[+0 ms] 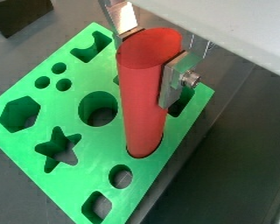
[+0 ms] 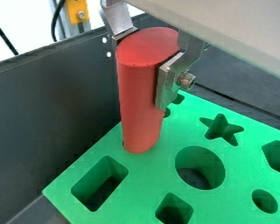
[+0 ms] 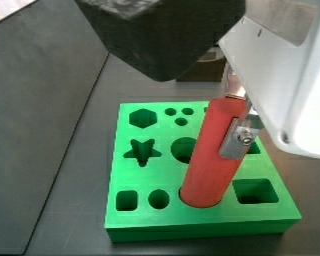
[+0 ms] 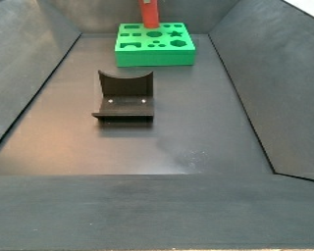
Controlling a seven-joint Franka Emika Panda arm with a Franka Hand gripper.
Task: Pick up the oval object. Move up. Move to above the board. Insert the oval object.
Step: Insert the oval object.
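My tool [image 1: 152, 54] pinches the tall, smooth red oval peg [image 1: 143, 96] near its top; the peg's foot enters a hole in the flat green board [image 1: 38, 131]. Rigid, probably light; the smooth sides may slip.

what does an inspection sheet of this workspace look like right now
surface: dark grey matte floor, bare apart from the items below
job's things: tall plain red oval peg upright, lower end at a cut-out of the flat bright green board; depth of seating cannot be told
clutter: nothing seen
hand: silver fingers clamped on the peg's upper part, above the board
cables: black leads and a yellow bolted bracket behind the wall
surroundings: dark L-shaped fixture mid-floor, sloped dark walls
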